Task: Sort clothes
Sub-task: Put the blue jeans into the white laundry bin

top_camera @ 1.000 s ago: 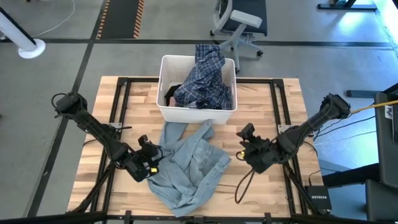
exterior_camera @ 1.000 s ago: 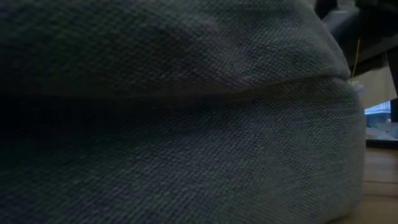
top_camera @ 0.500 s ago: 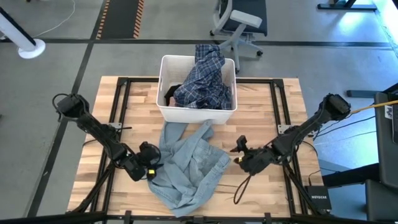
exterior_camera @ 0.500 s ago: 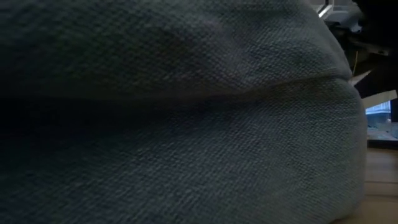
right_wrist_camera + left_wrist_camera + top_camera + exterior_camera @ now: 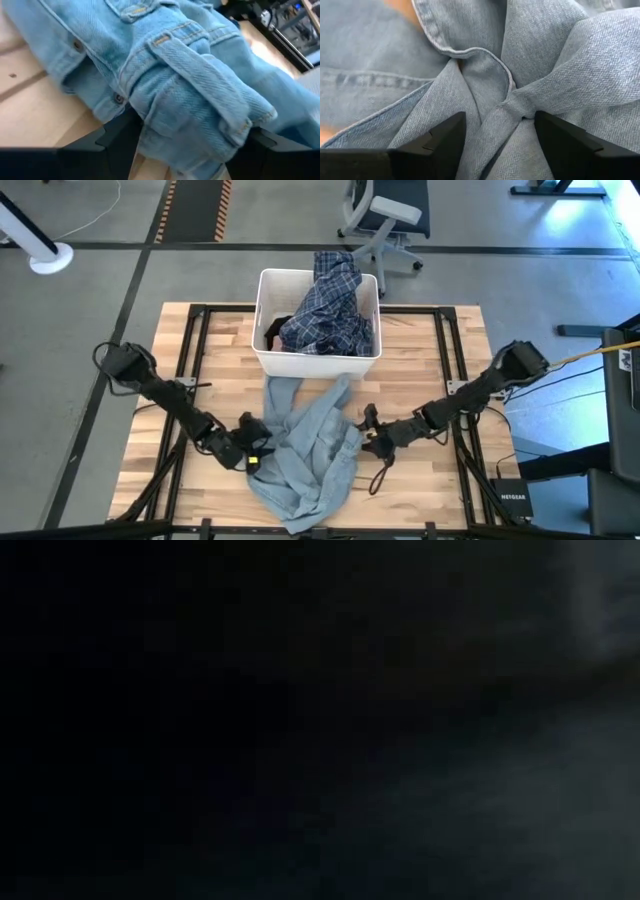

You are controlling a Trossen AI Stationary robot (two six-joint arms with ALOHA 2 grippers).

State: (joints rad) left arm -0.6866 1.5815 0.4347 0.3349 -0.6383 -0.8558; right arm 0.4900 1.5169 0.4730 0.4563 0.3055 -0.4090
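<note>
Wooden table (image 5: 420, 350), white bin (image 5: 315, 362) at far edge stuffed with plaid shirt (image 5: 330, 305). Left gripper (image 5: 254, 456) spread wide, straddling bunched folds of denim shirt (image 5: 305, 455). Right gripper (image 5: 364, 442) likewise wide astride the opposite edge.

Overhead plus wrist close-ups on denim shirt (image 5: 300, 455); low view dark.

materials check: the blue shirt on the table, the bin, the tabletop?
Blue shirt: looks like light-wash denim, with twill weave, topstitched seams and snaps in the wrist views.
Bin: likely plastic; smooth white rigid walls.
Tabletop: seems to be pale wood, with plank lines and grain.
</note>
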